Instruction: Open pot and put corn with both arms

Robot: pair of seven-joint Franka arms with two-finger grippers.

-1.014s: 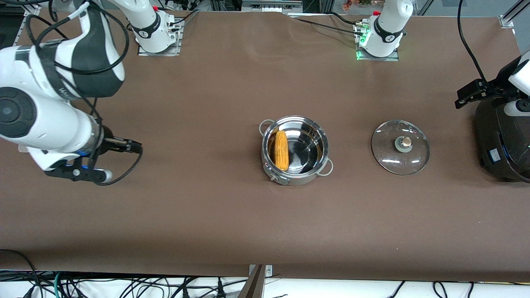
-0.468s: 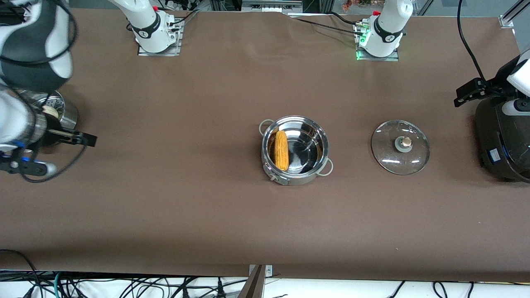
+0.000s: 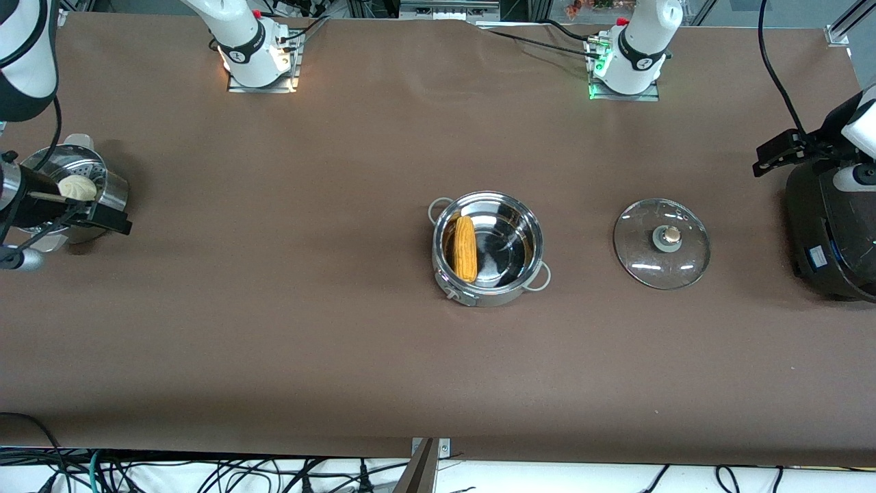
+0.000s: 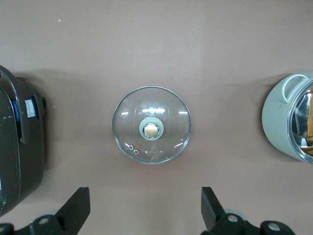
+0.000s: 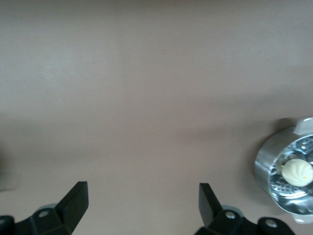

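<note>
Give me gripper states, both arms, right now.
Left gripper: open, empty, up over the glass lid lying on the table.
Right gripper: open, empty, over bare table beside the steamer bowl.

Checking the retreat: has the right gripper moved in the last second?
Yes. The right gripper has swung away from the pot toward its own table end, beside the steamer bowl.

Robotics lab: white robot arm bases (image 3: 254,48) bolted to long table under brown cloth cover (image 3: 342,356), aluminium framing, tangled black cables (image 3: 205,472) along table edge.
</note>
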